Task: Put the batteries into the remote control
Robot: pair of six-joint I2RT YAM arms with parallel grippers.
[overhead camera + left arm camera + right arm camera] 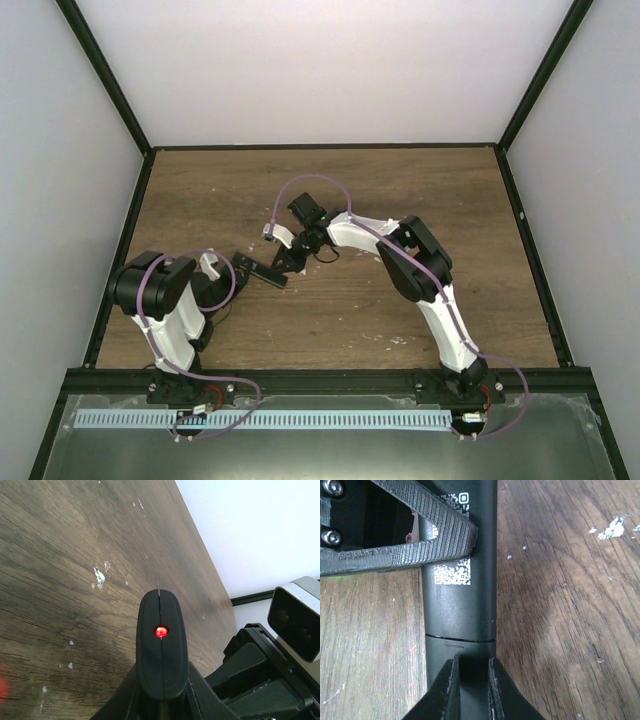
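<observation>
The remote control [460, 605] fills the space between the two grippers, so nothing passes there: the left gripper [162, 700] clamps one end, and the right gripper [472, 680] sits with its tips drawn together over the other. Just right of the left gripper stands the right arm's camera housing [295, 625] (close, crowding that side). Left of it, and on either side of the right gripper, bare desk [560, 605] lies open.

This is a robotics lab test cell (nothing domestic about it): a brown wood-grain worktop [330, 335] boxed in by plain white wall panels [330, 60] and black metal frame posts [105, 75]. A white-and-black left robot arm [172, 325] and right robot arm [445, 320] are bolted by a slotted white cable duct [300, 420].
</observation>
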